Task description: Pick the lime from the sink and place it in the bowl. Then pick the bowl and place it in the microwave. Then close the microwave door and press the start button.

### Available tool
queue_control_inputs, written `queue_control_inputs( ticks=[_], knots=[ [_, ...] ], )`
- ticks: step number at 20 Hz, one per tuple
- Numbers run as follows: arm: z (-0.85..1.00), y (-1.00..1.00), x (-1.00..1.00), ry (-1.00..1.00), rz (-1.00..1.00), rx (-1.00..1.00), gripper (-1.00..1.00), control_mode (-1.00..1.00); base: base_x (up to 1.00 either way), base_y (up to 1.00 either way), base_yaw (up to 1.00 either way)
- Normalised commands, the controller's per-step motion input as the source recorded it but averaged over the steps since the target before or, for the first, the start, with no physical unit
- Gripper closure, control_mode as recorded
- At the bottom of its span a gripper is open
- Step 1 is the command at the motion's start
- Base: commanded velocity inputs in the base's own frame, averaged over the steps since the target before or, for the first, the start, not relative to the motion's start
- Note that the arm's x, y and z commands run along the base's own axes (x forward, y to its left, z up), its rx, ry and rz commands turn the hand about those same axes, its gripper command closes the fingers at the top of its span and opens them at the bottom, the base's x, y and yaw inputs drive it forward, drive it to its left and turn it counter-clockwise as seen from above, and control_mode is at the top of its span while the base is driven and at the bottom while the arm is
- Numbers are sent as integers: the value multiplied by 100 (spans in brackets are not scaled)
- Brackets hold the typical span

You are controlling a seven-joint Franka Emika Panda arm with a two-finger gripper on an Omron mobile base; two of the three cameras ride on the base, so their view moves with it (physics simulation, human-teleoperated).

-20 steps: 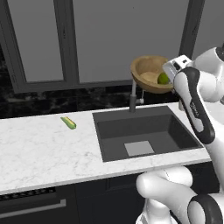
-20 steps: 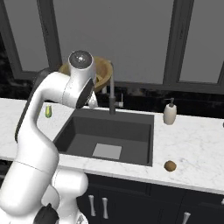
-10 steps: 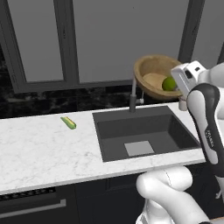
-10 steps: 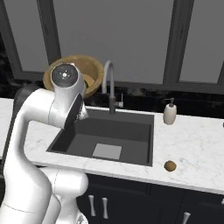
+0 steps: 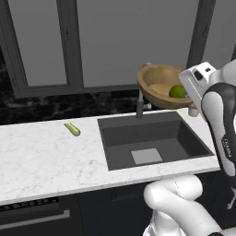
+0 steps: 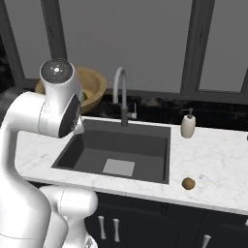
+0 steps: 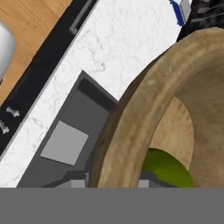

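End effector (image 5: 188, 97) grips bowl (image 5: 159, 85); left base view reveals lime (image 5: 177, 91) inside.

"How many bowls do we see?"

"We see one big round tan wooden bowl (image 5: 161, 86). In it we count one small round yellow-green lime (image 5: 177, 91)."

"And sinks?"

"One dark grey sink (image 5: 152, 138), with one light grey square mat (image 5: 146, 156) and one curved grey faucet (image 6: 120, 94)."

"What else can we count?"

"One long yellow-green corn-like vegetable (image 5: 72, 129), one small brown round fruit (image 6: 188, 183), and one little white soap bottle (image 6: 188, 126)."
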Motion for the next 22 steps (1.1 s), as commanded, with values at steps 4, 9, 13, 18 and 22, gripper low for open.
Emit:
queue_control_inputs(
  ticks=[4,9,13,18,22],
  knots=[
    [0,0,0,0,0,0,100,100,-34,39,11],
    [0,0,0,0,0,0,100,100,-58,97,21],
    [0,0,0,0,0,0,100,100,-34,100,55],
    [0,0,0,0,0,0,100,100,-1,40,93],
    [0,0,0,0,0,0,100,100,0,0,100]
  ],
)
